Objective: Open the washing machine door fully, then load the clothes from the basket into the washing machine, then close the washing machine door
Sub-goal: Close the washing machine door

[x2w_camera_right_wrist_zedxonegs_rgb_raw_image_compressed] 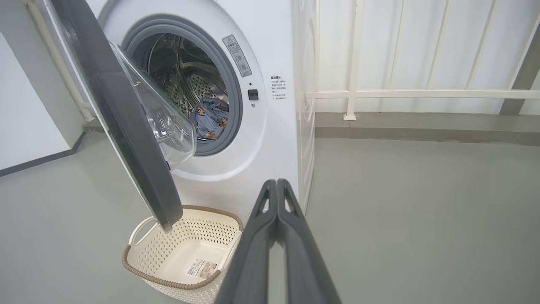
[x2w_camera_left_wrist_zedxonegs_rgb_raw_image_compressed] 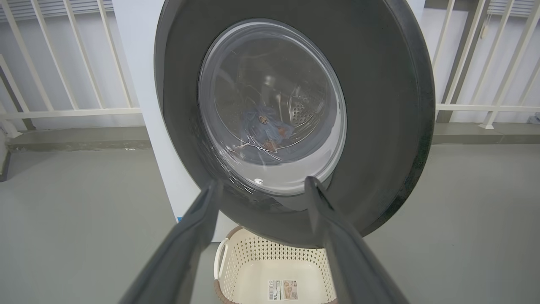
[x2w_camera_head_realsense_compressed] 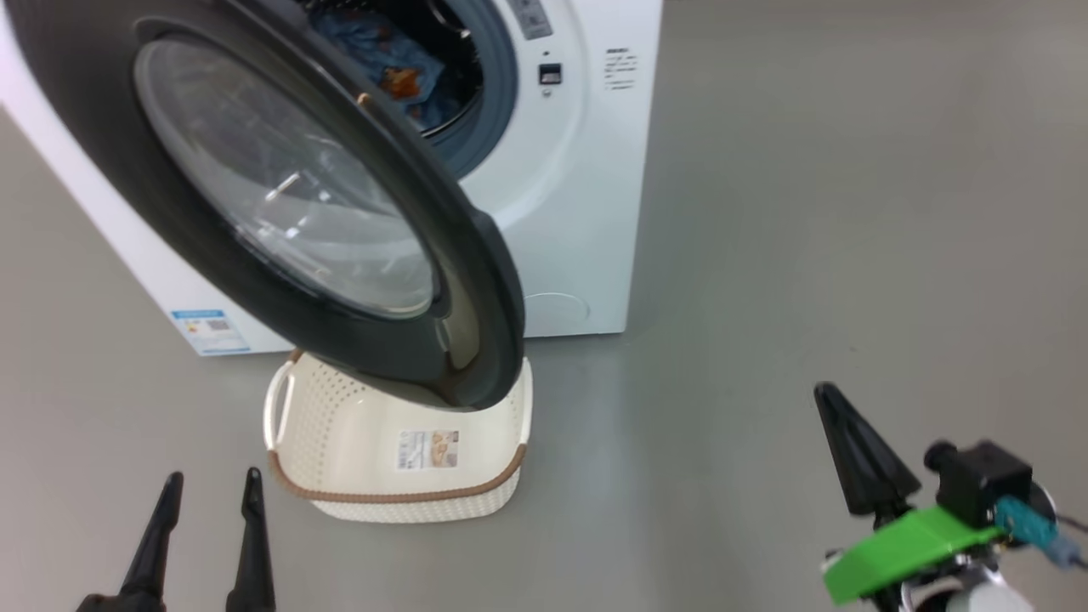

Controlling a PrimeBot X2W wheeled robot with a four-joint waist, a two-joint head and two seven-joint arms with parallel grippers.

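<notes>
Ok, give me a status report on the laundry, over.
Left tool open, right tool shut, both empty. Clothes in drum, basket empty. Door open, hanging over basket.

Grey floor point(x2w_camera_head_realsense_compressed: 807, 212) — a washing machine point(x2w_camera_head_realsense_compressed: 578, 212) and a basket point(x2w_camera_head_realsense_compressed: 391, 495) standing on it.
On my screens the floor is smooth plain grey with a dull sheen. The white machine stands flat on it. The cream perforated basket sits just in front of the machine's base — upright, brown rim up, a label sticker point(x2w_camera_head_realsense_compressed: 427, 449) on its bottom.
</notes>
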